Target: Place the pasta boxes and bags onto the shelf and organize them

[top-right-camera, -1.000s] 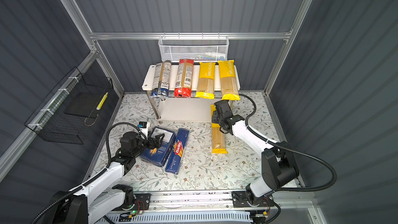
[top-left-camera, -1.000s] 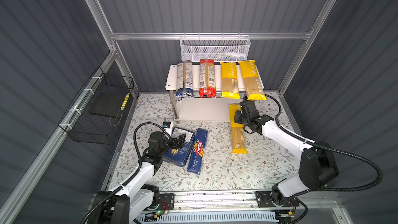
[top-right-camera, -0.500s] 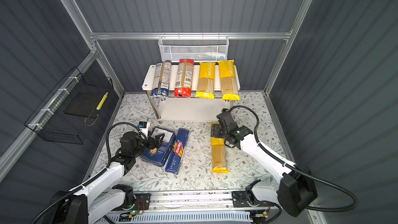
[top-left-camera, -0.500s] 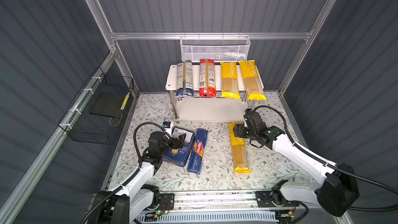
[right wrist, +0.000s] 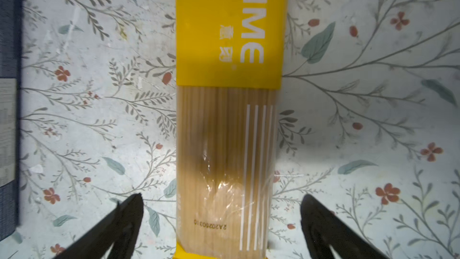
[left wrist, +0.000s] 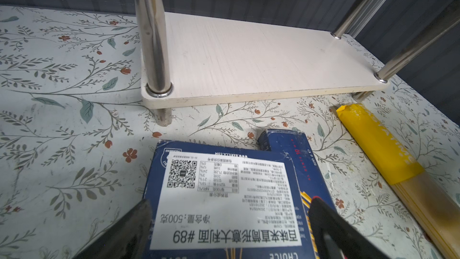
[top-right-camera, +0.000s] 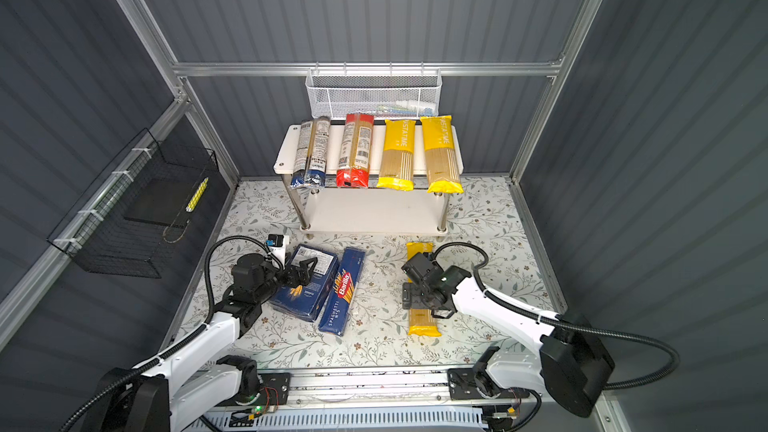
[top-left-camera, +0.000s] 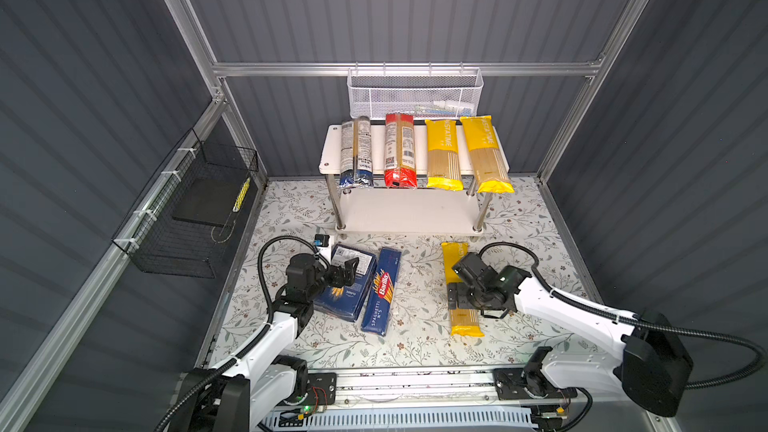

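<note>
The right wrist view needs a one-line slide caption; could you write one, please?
Open right tool straddles the yellow spaghetti bag lying on the floral table.

Even bright light, soft shadows, blurred wrist-view edges

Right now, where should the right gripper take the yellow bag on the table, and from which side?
Probably across its narrow width near the middle, from straight above. The yellow bag lies flat, long edges free, and the open right gripper straddles it there.
</note>
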Action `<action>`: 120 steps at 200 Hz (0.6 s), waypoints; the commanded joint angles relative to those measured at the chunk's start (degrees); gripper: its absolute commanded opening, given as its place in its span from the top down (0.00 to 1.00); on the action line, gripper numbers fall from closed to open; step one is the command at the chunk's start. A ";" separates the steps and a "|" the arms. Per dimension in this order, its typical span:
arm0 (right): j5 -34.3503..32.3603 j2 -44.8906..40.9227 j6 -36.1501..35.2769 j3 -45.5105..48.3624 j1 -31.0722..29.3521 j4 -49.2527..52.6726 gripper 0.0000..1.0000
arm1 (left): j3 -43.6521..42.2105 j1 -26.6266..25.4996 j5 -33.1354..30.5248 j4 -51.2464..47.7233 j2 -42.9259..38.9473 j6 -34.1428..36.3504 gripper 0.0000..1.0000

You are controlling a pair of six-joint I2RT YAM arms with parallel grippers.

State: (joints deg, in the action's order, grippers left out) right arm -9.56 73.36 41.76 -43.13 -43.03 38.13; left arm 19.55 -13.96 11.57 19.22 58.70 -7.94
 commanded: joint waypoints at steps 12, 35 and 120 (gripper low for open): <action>-1.63 3.99 1.05 0.58 -0.57 -1.56 0.01 | 1.59 -0.18 1.39 0.01 -0.07 0.94 0.01; -1.98 5.79 0.63 1.16 -0.55 -2.93 0.01 | 1.61 -0.19 2.75 0.34 0.26 0.81 0.01; -1.17 10.50 -0.97 4.25 0.00 -10.14 0.01 | 3.20 -0.60 15.51 2.75 3.82 -0.99 0.01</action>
State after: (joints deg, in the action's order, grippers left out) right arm -10.13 82.89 41.54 -39.90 -43.27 29.95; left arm 20.53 -13.96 21.21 19.81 62.22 -8.14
